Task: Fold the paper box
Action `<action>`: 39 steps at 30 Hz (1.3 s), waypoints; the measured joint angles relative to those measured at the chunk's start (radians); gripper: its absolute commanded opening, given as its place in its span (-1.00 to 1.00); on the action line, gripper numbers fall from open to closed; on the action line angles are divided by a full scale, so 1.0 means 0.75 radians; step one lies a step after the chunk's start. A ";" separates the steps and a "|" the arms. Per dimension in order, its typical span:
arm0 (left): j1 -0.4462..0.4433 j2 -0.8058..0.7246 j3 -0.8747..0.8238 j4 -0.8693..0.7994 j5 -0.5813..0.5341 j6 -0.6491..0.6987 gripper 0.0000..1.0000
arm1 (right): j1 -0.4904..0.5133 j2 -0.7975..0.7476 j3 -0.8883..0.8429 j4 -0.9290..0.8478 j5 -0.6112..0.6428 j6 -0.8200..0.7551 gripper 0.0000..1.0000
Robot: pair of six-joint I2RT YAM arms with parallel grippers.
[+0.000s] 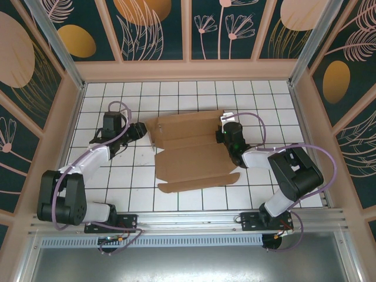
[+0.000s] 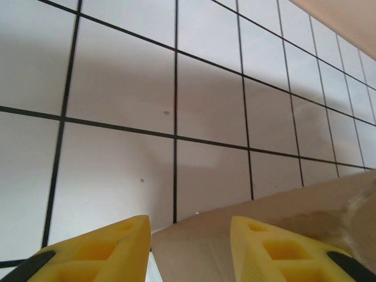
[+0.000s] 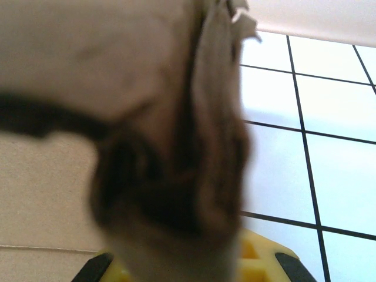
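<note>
My right gripper [image 1: 223,134] is pinched shut on the raised right flap of the paper box [image 1: 194,158], mid-worktop [image 1: 117,176]. My left gripper [image 2: 189,229] is half open and holds nothing. The box's left edge is at its fingertips, with the creases running left-right between both arms.

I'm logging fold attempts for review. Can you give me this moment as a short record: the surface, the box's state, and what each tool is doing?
surface: white gridded table
paper box: brown cardboard sheet, creased and partly folded, lying mid-table, not yet a closed box
left tool: open, at the box's left edge, cardboard just ahead of its yellow fingers
right tool: shut on a flap at the box's right edge
task status: folding under way, not finished
</note>
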 measured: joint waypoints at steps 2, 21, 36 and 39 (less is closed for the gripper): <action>-0.025 -0.023 -0.019 -0.001 0.007 0.000 -0.15 | 0.000 0.000 0.000 -0.001 0.001 0.001 -1.00; -0.219 -0.046 -0.077 0.006 0.016 0.036 -0.02 | -0.004 0.000 0.000 -0.001 -0.015 0.003 -1.00; -0.314 0.125 0.117 -0.027 -0.248 0.256 0.14 | -0.002 0.001 0.000 0.000 -0.025 0.003 -1.00; -0.314 0.187 0.160 -0.025 -0.277 0.290 0.15 | -0.002 0.001 0.000 0.000 -0.026 0.003 -1.00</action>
